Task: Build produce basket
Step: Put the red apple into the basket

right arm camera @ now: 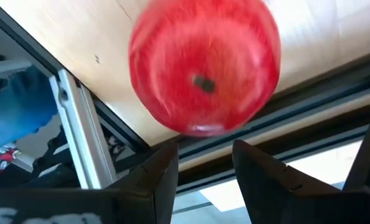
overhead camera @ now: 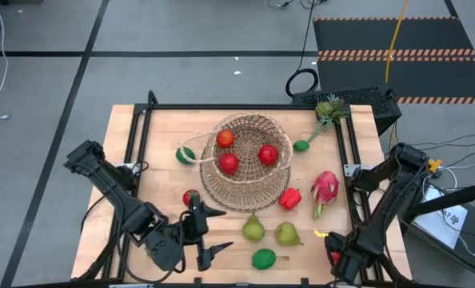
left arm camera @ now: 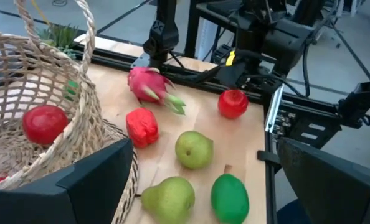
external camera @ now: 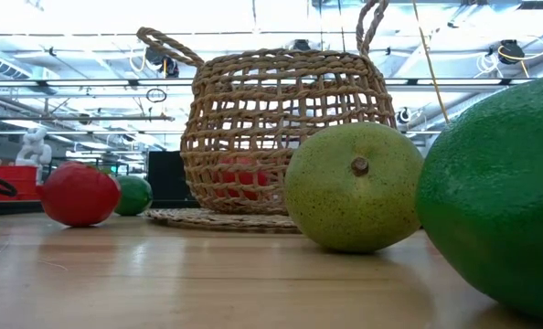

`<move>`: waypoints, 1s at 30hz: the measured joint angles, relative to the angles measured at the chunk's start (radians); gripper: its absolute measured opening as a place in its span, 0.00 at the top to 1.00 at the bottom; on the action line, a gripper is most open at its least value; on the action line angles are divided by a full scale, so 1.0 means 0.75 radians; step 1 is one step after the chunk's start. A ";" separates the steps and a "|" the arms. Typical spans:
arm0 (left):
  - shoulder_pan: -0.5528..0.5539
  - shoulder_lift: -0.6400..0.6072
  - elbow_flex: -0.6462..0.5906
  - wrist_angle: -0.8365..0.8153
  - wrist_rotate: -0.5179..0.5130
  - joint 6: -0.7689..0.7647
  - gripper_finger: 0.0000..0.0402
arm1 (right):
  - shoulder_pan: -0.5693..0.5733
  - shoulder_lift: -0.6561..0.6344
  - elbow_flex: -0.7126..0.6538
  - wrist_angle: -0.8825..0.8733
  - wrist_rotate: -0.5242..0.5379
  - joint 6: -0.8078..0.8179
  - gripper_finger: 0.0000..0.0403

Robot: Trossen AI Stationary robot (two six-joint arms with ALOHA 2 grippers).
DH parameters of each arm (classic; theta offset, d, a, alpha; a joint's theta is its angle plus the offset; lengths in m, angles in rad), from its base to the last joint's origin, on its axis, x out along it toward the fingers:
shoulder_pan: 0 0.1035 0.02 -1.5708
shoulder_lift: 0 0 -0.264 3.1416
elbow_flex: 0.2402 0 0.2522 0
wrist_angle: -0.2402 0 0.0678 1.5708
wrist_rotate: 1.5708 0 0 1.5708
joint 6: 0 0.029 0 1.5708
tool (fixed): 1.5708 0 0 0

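The woven basket (overhead camera: 257,120) stands mid-table on a woven mat and holds three red round fruits (overhead camera: 229,164). Around it lie limes (overhead camera: 301,146), a dragon fruit (overhead camera: 325,190), a red pepper-like piece (overhead camera: 290,198), two pears (overhead camera: 253,228) and a green fruit (overhead camera: 263,258). Another red round fruit (right arm camera: 203,68) rests on the wood by the table's right edge, near the front. My right gripper (right arm camera: 205,152) hangs just above it, pointing steeply down, its fingers a narrow gap apart with nothing between them. My left gripper (overhead camera: 220,230) stands wide open near the front edge, left of the pears.
A red fruit (overhead camera: 191,198) and a lime (overhead camera: 185,154) lie left of the basket. A spiky green plant piece (overhead camera: 329,108) sits at the far right corner. Black frame rails (overhead camera: 351,160) run along the table's sides. Bare wood shows at the far left.
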 joint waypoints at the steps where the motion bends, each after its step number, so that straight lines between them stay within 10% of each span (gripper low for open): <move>1: 0.000 0.000 0.000 0.000 0.000 0.000 0.01 | -0.012 0.000 0.000 0.000 0.000 -0.012 0.63; 30: -0.002 0.000 0.000 -0.012 0.000 0.028 0.01 | -0.322 -0.099 0.000 0.050 0.144 -0.339 0.63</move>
